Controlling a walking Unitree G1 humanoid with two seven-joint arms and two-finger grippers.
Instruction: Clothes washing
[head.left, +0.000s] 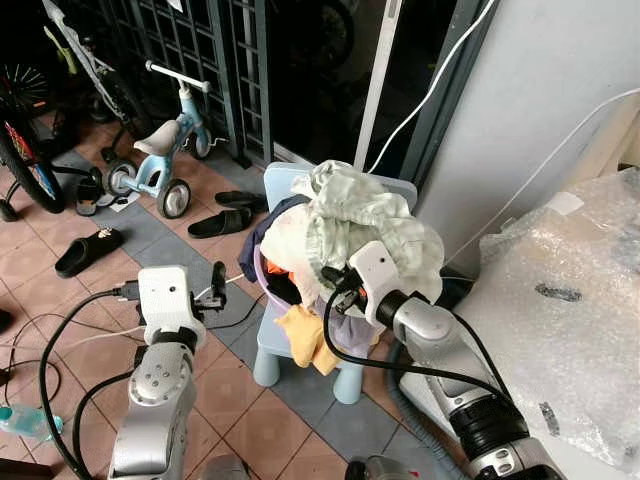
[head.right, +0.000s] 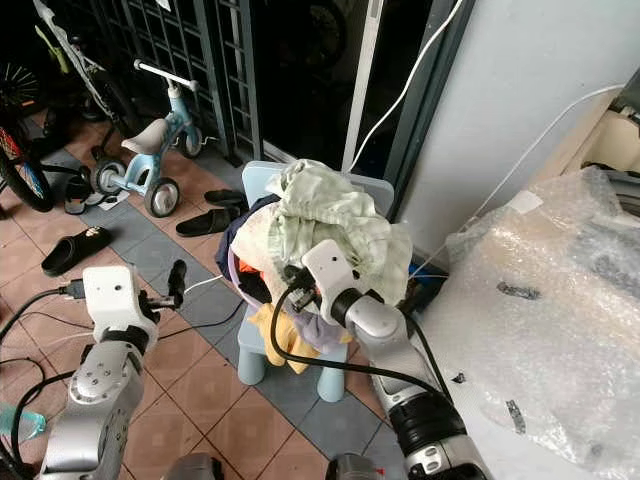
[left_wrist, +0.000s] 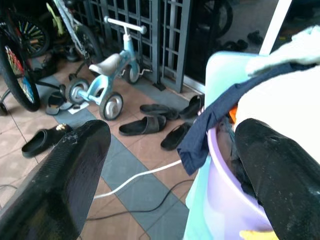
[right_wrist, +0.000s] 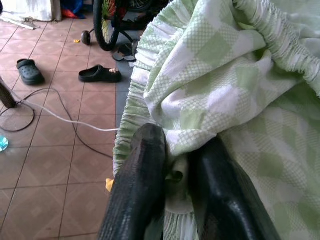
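Observation:
A lilac laundry basket heaped with clothes stands on a small light-blue chair. A green-checked cloth lies on top of the heap. A yellow garment hangs over the front and a navy one over the side. My right gripper is at the front of the heap, shut on a fold of the green-checked cloth. My left gripper hovers to the left of the basket, open with nothing between its fingers.
A bulky bubble-wrapped object stands close on the right. A blue tricycle, black sandals, a black clog and a bicycle wheel are on the tiled floor to the left. Cables trail across the tiles.

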